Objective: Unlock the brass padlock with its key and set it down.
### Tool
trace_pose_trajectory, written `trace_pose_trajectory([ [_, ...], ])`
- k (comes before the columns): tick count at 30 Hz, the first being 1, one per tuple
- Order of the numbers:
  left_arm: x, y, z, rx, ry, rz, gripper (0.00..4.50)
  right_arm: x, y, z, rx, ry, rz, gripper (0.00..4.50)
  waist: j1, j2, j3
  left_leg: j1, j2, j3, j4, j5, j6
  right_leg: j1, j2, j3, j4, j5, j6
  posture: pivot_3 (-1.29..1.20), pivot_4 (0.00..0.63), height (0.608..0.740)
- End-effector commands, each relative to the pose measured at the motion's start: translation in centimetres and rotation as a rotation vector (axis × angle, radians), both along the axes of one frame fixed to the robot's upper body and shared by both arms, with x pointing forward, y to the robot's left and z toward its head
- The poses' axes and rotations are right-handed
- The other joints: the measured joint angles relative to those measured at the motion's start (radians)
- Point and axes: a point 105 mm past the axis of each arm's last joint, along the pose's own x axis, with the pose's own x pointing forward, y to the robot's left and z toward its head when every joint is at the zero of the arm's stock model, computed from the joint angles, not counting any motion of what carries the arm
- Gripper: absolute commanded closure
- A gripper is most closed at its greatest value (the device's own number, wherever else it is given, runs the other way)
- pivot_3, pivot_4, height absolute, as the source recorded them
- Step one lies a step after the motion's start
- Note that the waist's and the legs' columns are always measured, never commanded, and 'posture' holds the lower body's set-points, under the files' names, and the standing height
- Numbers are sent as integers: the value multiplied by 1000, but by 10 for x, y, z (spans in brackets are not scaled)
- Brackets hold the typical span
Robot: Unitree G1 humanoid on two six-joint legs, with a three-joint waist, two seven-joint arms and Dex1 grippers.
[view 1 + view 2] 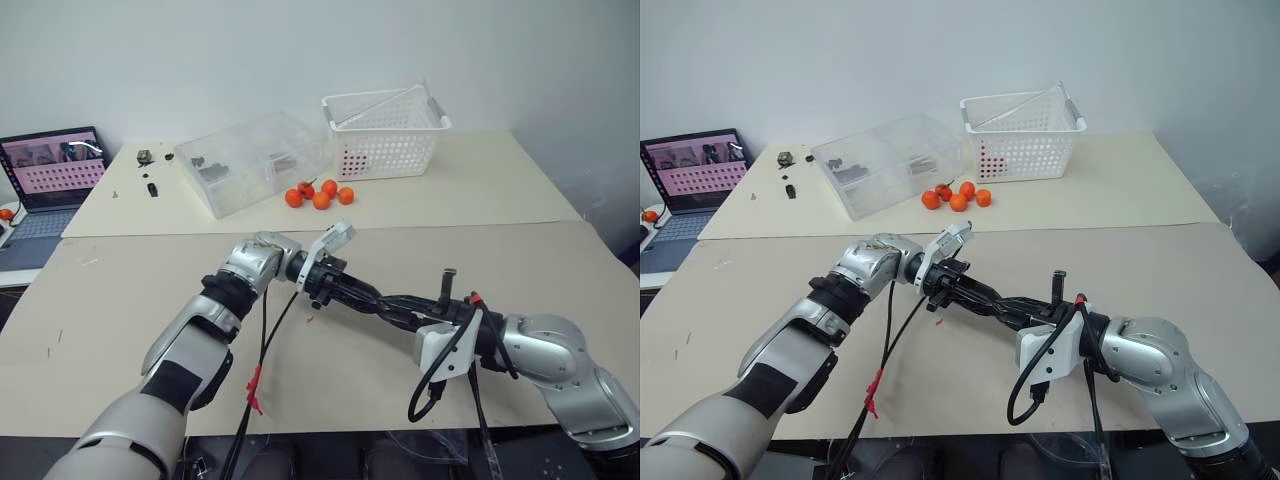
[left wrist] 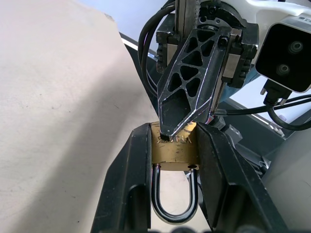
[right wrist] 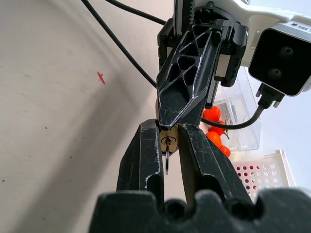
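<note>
Right wrist view: key (image 3: 166, 154) in brass padlock (image 3: 168, 141).

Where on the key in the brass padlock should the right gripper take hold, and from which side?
Probably the thin key sticking out of the keyhole face, coming straight at that face. The left gripper clamps the sides of the brass padlock and the shackle takes the opposite end, so only this end is free.
</note>
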Motion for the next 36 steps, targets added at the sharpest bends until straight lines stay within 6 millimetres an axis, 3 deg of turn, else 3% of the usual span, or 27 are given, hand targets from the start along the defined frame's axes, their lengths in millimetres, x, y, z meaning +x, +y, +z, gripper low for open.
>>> trace_pose_trajectory([
  [1,0,-6,8,-19,-41,-27,3679,-3,6,22,53,-93,15,4408,1,0,0,0,0,0,0,0,0,0,0,0,0,0,0,0,150,740],
  [8,1,-7,17,-38,-86,-30,3679,-1,6,21,50,-96,17,4408,1,0,0,0,0,0,0,0,0,0,0,0,0,0,0,0,150,740],
  [9,1,-8,20,-47,-81,-28,2679,-1,6,20,49,-96,17,4408,1,0,0,0,0,0,0,0,0,0,0,0,0,0,0,0,150,740],
  [10,0,-7,23,-59,-72,-34,2520,-1,6,21,50,-96,19,4408,1,0,0,0,0,0,0,0,0,0,0,0,0,0,0,0,150,740],
  [15,-4,-5,33,-85,-104,-48,570,0,7,20,53,-96,24,4408,1,0,0,0,0,0,0,0,0,0,0,1,0,0,0,0,150,740],
  [20,2,-1,54,-129,-141,-22,570,0,7,18,52,-88,25,4408,-1,0,0,0,0,0,0,0,0,0,0,1,0,0,0,0,150,740],
  [25,25,7,95,-232,-233,127,570,1,6,15,49,-78,18,4408,2,-3,3,0,0,0,0,0,-1,-1,0,0,0,0,-1,0,150,740],
  [27,36,13,102,-221,-305,199,570,2,4,14,49,-74,13,4408,1,-3,4,0,0,0,0,0,-1,0,0,0,0,0,-1,0,150,740],
  [31,38,30,72,-114,-485,199,570,3,4,16,59,-75,6,4408,-4,-2,3,1,1,0,-3,0,-1,-1,0,2,-1,0,-1,0,150,740],
  [35,24,39,48,-79,-469,162,570,3,3,17,68,-74,3,4408,-1,-3,4,0,2,-1,-3,1,-1,-3,0,5,1,1,-1,0,150,740],
  [36,20,41,42,-72,-459,155,814,3,3,17,68,-73,3,4408,1,-4,4,0,2,-1,-3,1,-1,-3,0,5,5,1,-1,0,150,740],
])
